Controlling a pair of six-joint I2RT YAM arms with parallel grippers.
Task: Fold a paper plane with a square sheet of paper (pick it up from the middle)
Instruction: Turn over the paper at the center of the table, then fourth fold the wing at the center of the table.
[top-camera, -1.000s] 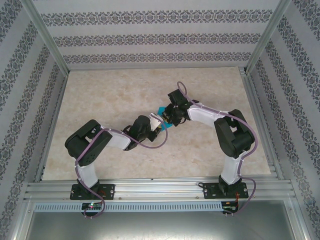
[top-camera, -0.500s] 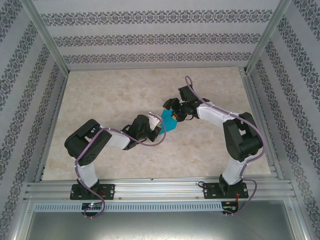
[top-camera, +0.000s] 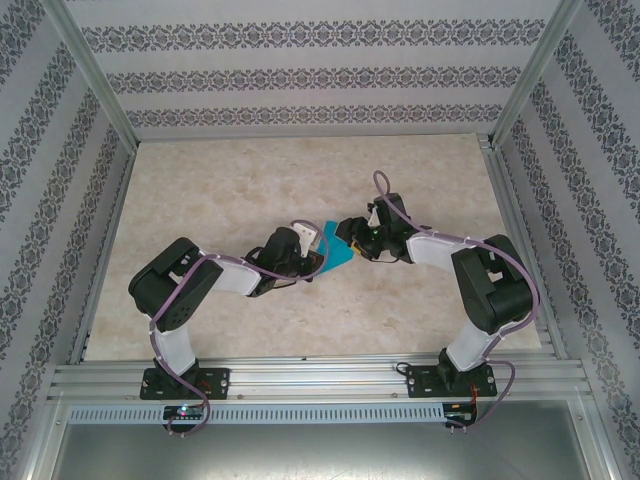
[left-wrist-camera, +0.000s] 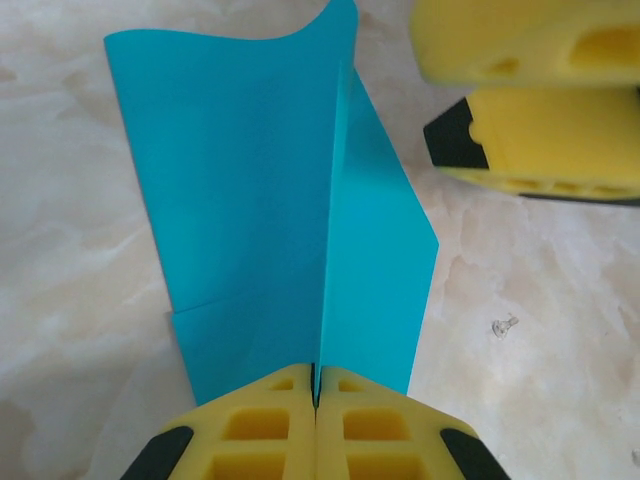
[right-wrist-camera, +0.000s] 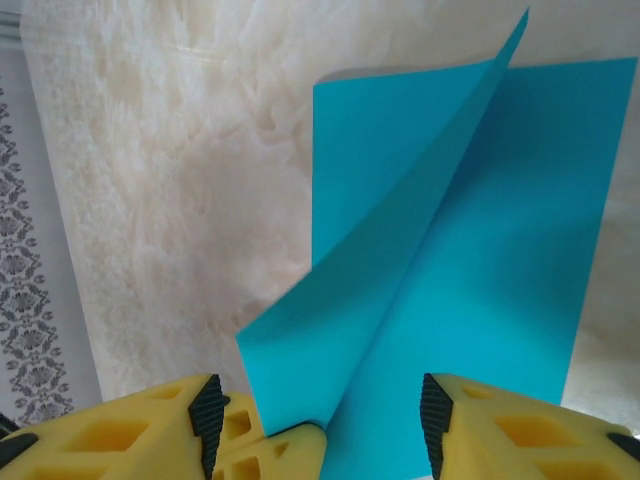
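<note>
From the top external view we see the two arms meeting over the marble table (top-camera: 220, 190). The left gripper (top-camera: 321, 248) and right gripper (top-camera: 351, 229) stand on either side of the teal sheet of paper (top-camera: 340, 257), near the table's middle. The paper is small here, and we cannot read its folds or either grip.

The left wrist view supplies that. The left gripper (left-wrist-camera: 315, 388) has its yellow fingers (left-wrist-camera: 262, 430) pressed together on the near edge of the sheet of paper (left-wrist-camera: 250, 180), right at a crease that runs away from us. One panel rises from that crease, and the far corner curls upward. The right gripper (left-wrist-camera: 442, 88) sits just beside the paper's far right edge.

The right wrist view shows the other side. The right gripper (right-wrist-camera: 320, 400) stands with its jaws apart, the sheet of paper (right-wrist-camera: 480, 250) reaching in between them unclamped. A slanted flap lifts off the flatter layer behind it. The patterned wall (right-wrist-camera: 20, 250) borders the table at the left.
</note>
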